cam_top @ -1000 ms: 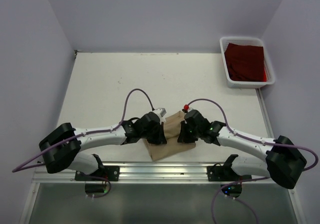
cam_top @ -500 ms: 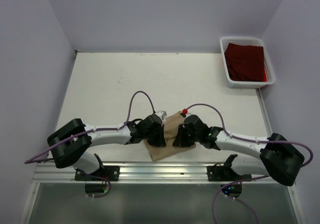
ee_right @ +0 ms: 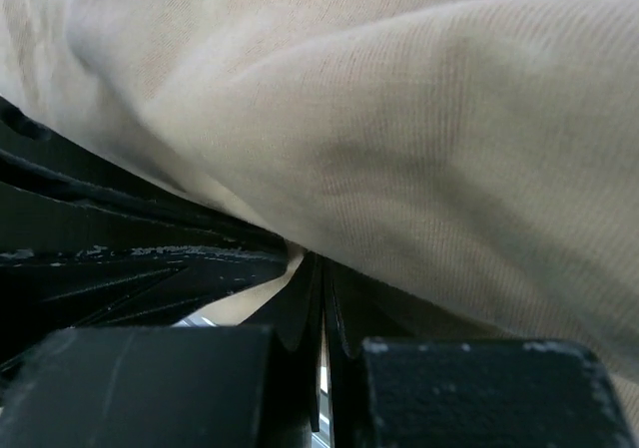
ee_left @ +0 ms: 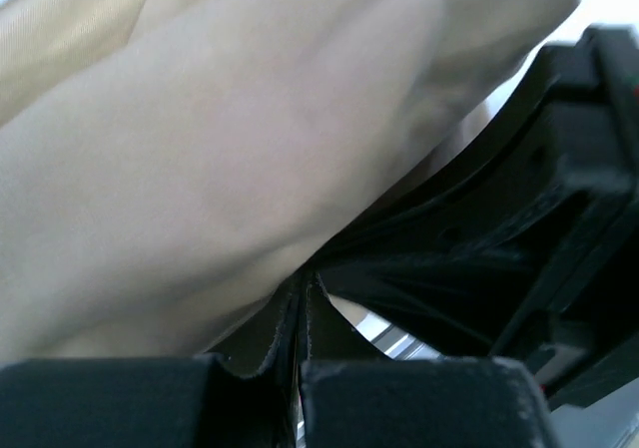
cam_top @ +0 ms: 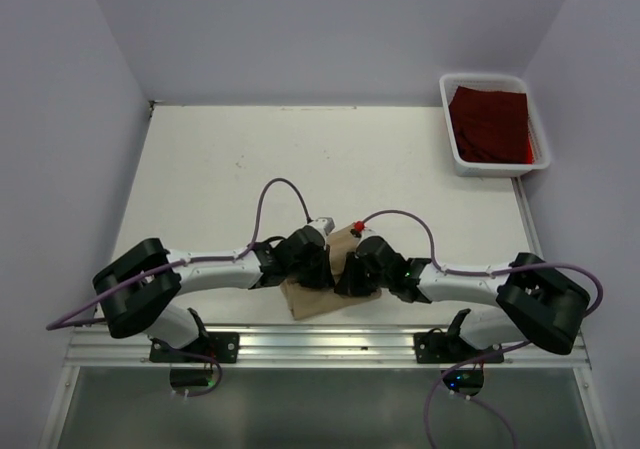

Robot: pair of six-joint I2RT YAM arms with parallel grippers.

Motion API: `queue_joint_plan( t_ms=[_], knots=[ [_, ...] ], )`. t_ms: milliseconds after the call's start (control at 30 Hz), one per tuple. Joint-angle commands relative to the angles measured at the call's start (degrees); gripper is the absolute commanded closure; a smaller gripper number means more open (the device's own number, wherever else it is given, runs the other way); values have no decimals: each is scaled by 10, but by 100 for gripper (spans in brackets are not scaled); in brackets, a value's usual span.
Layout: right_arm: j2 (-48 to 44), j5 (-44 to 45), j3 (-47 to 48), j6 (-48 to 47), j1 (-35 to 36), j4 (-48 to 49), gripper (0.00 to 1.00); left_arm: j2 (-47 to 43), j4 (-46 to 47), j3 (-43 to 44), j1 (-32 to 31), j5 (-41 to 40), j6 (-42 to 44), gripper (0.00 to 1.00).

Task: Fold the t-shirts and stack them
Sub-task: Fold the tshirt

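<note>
Top external: tan t-shirt (cam_top: 322,305) bunched at near edge of worktop (cam_top: 220,169), left end effector (cam_top: 318,271) and right end effector (cam_top: 350,279) both closed and resting against it. Fold judged midway. Dark red t-shirt (cam_top: 490,124) apart in white bin (cam_top: 448,94) — stacking not yet done.

The top view is bright and sharp, with soft light from above and small shadows on the table (cam_top: 200,169). Both wrist views are darker, and the tan shirt (ee_left: 250,169) shows its ribbed weave clearly in the right one.
</note>
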Motion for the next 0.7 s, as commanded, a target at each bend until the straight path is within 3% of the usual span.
queue_joint_plan(
  t_ms=[0,167,367,533,667],
  knots=[
    [36,48,-22,-6,14,-61,100,3,49,28,8,-45,11,100],
    [29,48,-29,-2,19,-61,100,48,62,30,84,-46,44,100],
    [11,63,-45,6,24,-61,100,148,40,99,182,-102,116,100],
    [0,67,-61,15,30,-60,100,166,66,198,236,-84,160,100],
    [-14,74,-70,18,31,-60,100,185,-13,315,240,-74,186,100]
  ],
)
